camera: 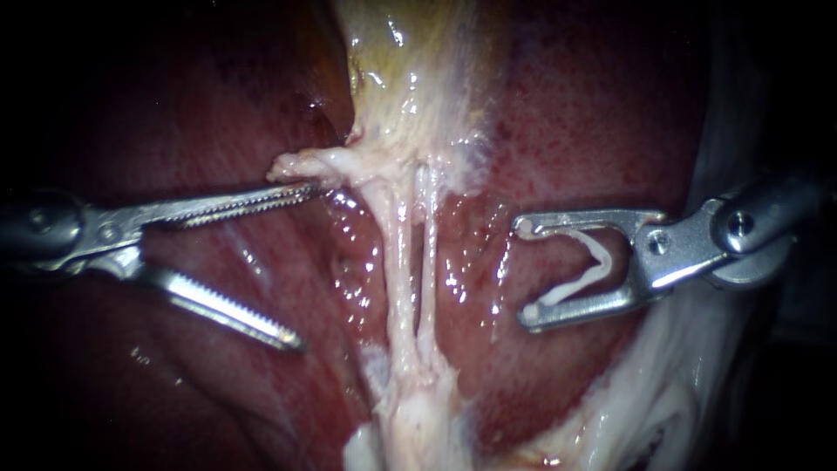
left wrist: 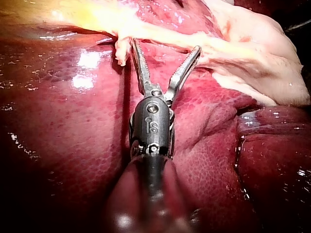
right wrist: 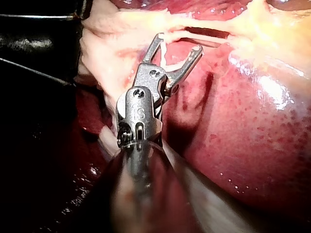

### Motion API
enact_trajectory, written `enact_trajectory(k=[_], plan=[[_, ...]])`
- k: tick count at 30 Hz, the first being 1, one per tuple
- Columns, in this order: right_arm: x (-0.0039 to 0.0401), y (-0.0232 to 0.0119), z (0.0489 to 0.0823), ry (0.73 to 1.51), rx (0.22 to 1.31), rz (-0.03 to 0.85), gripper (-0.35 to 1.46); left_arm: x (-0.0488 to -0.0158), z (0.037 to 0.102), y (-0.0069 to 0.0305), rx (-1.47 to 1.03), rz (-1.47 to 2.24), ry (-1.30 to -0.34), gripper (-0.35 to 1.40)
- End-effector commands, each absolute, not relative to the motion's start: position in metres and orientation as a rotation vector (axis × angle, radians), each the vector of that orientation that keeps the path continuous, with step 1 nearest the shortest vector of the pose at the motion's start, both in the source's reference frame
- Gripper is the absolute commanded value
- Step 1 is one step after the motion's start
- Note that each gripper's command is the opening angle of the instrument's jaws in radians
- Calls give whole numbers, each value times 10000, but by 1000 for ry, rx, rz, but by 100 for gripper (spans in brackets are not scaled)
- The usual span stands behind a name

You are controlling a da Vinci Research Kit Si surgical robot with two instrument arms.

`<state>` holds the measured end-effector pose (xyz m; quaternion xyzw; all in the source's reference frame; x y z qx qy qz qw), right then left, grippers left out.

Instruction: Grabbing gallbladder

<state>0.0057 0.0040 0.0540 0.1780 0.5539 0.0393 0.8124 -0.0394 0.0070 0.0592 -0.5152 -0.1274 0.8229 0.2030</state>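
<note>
Jaws of left instrument (camera: 307, 266) apart at gallbladder (camera: 410, 87), right instrument (camera: 526, 270) jaws around a clip (camera: 602, 260)

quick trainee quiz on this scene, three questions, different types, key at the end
1. True or false: the left instrument is shut on the gallbladder.
2. What does the right instrument carry? A) a white clip B) a needle C) nothing
3. Fill in: the two pale tubes between the instruments lie over the dark red ____.
Key: 1 false, it is open; 2 A; 3 liver.
</note>
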Motion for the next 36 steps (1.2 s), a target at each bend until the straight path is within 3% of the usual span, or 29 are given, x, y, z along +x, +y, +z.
enact_trajectory(k=[1,11,18,30,36], plan=[[57,40,540,1183,380,84,50,-393,590,71,-1438,2296,-357,108],[56,40,540,1183,380,84,50,-391,559,125,-1406,2265,-345,89],[57,40,540,1183,380,84,50,-399,585,159,-1331,2291,-345,69],[57,40,540,1183,380,84,50,-383,631,155,-1194,2323,-400,5],[57,41,540,1183,380,84,50,-374,630,153,-1157,2324,-423,10]])
